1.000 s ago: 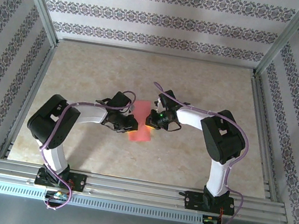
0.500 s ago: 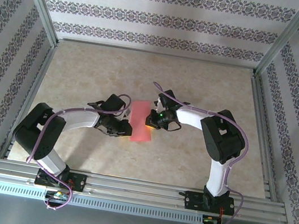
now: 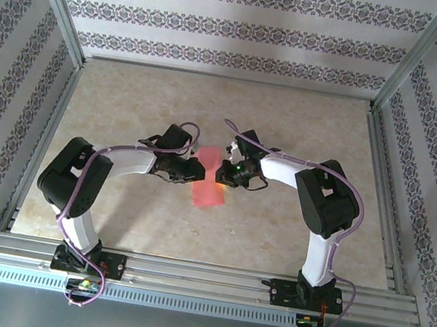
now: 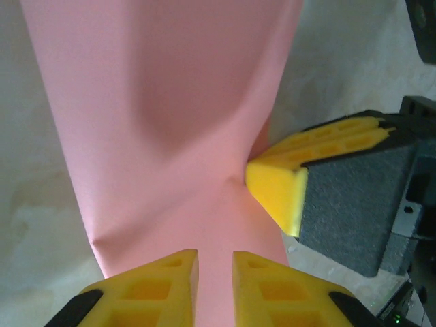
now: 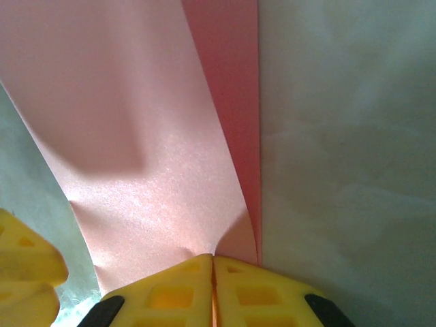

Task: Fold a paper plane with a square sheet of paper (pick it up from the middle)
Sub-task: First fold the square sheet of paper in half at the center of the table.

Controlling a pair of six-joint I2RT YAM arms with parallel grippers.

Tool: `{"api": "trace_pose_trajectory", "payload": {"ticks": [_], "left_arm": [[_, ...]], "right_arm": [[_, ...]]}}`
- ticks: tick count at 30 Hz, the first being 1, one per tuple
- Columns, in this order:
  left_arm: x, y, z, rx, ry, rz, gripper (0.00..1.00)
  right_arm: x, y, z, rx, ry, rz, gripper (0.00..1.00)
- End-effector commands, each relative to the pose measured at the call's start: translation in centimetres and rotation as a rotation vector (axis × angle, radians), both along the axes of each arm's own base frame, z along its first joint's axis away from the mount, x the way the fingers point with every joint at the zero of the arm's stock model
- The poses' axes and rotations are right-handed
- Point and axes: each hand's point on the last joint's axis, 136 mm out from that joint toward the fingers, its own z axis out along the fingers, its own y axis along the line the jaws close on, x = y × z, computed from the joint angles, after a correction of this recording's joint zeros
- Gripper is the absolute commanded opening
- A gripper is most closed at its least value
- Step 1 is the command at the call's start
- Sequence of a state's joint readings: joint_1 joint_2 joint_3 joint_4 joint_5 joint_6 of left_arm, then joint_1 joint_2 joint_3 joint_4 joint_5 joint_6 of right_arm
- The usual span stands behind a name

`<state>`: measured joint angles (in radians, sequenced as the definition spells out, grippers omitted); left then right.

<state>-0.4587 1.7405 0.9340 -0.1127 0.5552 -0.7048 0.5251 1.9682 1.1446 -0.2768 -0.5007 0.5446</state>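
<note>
The square sheet of paper is pink-red, folded into a long strip, and lies mid-table between both grippers. My right gripper is shut on the strip's right edge; in the right wrist view its tips meet on the paper, which bows up over a darker layer. My left gripper sits on the strip's left side. Its jaws stand a little apart, with the paper showing through the gap. A right finger pinches a crease just ahead.
The beige marble-patterned tabletop is ringed by an aluminium frame and patterned walls. Both arms' elbows bend outward at left and right of the paper.
My left gripper dipped toward the near side, then moved back farther along the paper's left edge. The strip now looks tilted and narrower at its far end. The right gripper held still.
</note>
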Motion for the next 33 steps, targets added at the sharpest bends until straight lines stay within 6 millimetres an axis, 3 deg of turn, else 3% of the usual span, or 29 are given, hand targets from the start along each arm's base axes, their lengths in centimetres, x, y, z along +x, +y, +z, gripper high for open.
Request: {"api": "trace_pose_trajectory", "payload": {"ticks": [1,6,10,20,33], "left_arm": [[2.6,-0.8,1.3,-0.069,-0.050,0.015,0.21],[3.8,-1.3,0.9,-0.075,-0.050,0.003,0.21],[4.2,-0.5,0.1,-0.053,-0.040,0.022,0.21],[4.2,1.4,-1.7,-0.114,0.002,0.042,0.21],[4.0,3.0,-3.9,-0.056,0.039,0.057,0.21]], "right_arm": [[-3.6,-6.3,-6.5,-0.293,0.171,-0.043,0.12],[-3.7,-6.3,-6.8,-0.296,0.182,-0.043,0.12],[-3.8,-6.4,-6.9,-0.299,0.188,-0.043,0.12],[-4.0,-6.5,-7.2,-0.307,0.196,-0.045,0.12],[-4.0,-6.6,-7.1,-0.306,0.196,-0.047,0.12]]}}
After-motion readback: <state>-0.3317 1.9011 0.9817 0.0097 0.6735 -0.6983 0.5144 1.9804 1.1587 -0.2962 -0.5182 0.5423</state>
